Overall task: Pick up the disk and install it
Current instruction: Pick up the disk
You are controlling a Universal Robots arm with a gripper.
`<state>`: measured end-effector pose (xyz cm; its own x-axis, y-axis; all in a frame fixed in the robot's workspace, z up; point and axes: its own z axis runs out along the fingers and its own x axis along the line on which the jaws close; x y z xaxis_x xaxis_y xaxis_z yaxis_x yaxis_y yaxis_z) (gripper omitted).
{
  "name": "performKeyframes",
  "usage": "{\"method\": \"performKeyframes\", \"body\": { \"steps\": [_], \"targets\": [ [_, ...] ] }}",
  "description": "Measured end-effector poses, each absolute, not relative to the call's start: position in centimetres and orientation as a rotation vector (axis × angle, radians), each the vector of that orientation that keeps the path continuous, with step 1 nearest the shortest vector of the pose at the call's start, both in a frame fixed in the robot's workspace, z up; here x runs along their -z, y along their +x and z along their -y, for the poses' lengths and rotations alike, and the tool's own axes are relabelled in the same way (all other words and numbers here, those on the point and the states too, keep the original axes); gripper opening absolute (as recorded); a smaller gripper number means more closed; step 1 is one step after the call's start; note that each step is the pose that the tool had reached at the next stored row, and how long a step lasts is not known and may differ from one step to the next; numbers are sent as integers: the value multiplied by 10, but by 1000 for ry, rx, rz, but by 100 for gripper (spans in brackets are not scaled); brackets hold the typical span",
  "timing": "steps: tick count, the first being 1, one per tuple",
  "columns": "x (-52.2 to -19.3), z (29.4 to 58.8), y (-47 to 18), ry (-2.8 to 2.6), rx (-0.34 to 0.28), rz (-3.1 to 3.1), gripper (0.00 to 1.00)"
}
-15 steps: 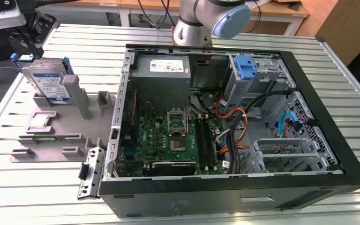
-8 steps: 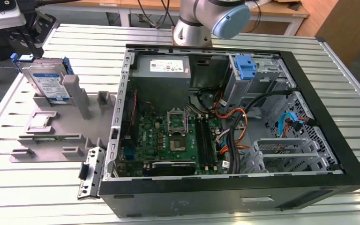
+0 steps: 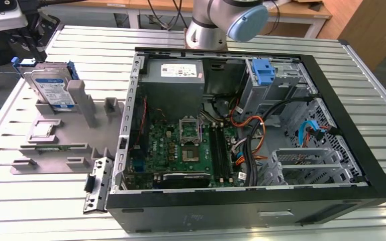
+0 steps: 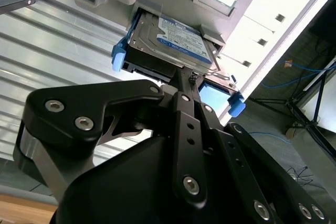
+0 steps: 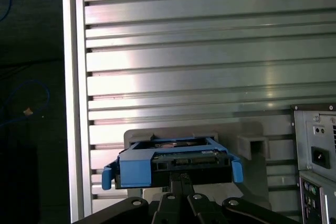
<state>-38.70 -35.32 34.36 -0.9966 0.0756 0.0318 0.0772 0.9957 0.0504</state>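
Disk (image 3: 51,85) and its blue carrier stand on edge in the grey fixture (image 3: 59,145) at the exterior view's left, well apart from the open computer case (image 3: 354,150), so nothing has been installed yet. The drive's white-and-blue label faces outward, and the carrier's lower edge looks seated in the fixture's slot, not lifted.

The gripper (image 3: 32,50) hangs right over the drive's upper edge. In both wrist views its fingers (image 4: 181,85) are drawn close together into one narrow bar that meets the middle of the disk's (image 4: 178,38) near edge, between the two blue end tabs. They seem to be pinching that edge — though just what part of the drive or carrier sits between them is hidden by the linkage.

By my reading the work stands at the very start of the pick-up — the grasp is made or all but made, and the lift is not yet done. Carrying the drive across the ribbed metal table (image 3: 32,201) and seating it in the case is all still ahead. Inside the case, a broad blue latch lies on top of the metal drive bay, right of the grey power supply (image 3: 179,75).
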Motion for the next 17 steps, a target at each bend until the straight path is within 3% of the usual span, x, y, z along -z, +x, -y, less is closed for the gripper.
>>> {"method": "performKeyframes", "body": {
  "steps": [17],
  "targets": [
    [-344, 353, -387, -47, 80, 3109, 10]
  ]
}}
